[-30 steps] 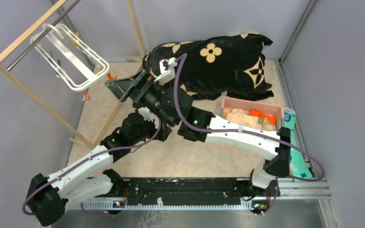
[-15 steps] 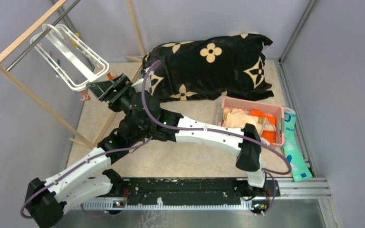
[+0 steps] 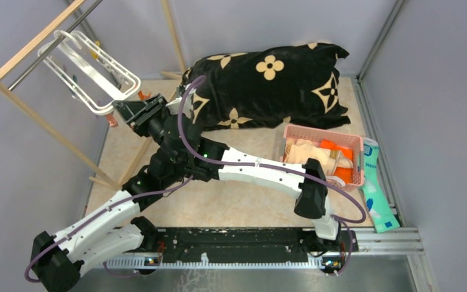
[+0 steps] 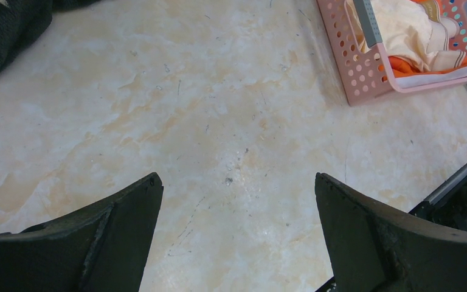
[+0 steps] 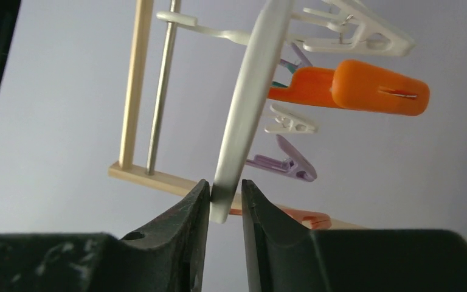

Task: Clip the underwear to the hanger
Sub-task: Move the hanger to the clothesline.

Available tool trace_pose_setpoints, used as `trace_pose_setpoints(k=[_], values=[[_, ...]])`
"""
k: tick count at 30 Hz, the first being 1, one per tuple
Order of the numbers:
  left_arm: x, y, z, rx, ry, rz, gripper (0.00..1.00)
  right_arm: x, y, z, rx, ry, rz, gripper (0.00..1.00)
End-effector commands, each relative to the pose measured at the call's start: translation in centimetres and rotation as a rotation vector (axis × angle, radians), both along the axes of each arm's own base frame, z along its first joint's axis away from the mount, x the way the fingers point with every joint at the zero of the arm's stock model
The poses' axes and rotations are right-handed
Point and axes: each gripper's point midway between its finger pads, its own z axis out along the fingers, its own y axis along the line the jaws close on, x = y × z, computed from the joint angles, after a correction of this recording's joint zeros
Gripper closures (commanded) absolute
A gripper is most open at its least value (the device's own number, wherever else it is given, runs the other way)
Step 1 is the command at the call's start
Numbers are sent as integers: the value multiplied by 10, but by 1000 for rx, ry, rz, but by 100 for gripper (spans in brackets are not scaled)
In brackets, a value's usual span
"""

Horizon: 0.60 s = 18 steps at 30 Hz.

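The white hanger (image 3: 100, 111) hangs from the metal bar of a wooden rack (image 3: 33, 42) at the far left. My right gripper (image 3: 123, 111) reaches up to its lower corner. In the right wrist view my right gripper (image 5: 225, 185) is shut on the hanger's white rim (image 5: 249, 103), one finger on each side. An orange clip (image 5: 371, 88) and a purple clip (image 5: 286, 163) dangle beyond. The beige underwear (image 3: 304, 152) lies in the pink basket (image 3: 356, 141), also seen as underwear (image 4: 401, 30) from the left wrist. My left gripper (image 4: 236, 182) is open over bare floor, holding nothing.
A black pillow with tan flowers (image 3: 267, 79) lies at the back. An orange cloth (image 3: 334, 146) shares the basket. A teal packet (image 3: 377, 188) lies right of it. The right arm crosses over the left arm mid-floor. The rack's legs (image 3: 137, 155) slant across the left side.
The right arm moved slightly left to the hanger's lower corner, and its jaws closed from wide open onto the rim. The left gripper stayed open.
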Motion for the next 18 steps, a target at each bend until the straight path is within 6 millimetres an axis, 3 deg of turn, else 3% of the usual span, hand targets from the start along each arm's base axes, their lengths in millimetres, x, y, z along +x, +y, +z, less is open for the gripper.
trace_pose_setpoints(k=[1,6,18], values=[[0,-2,17,-28,-20,-8,0,-4,-12,46,103,-49,-15,77],[1,-2,15,-23,-14,-7,0,-2,-13,57,114,-69,-13,100],[0,-1,13,-17,-8,-3,0,6,-27,100,105,-164,-24,100]])
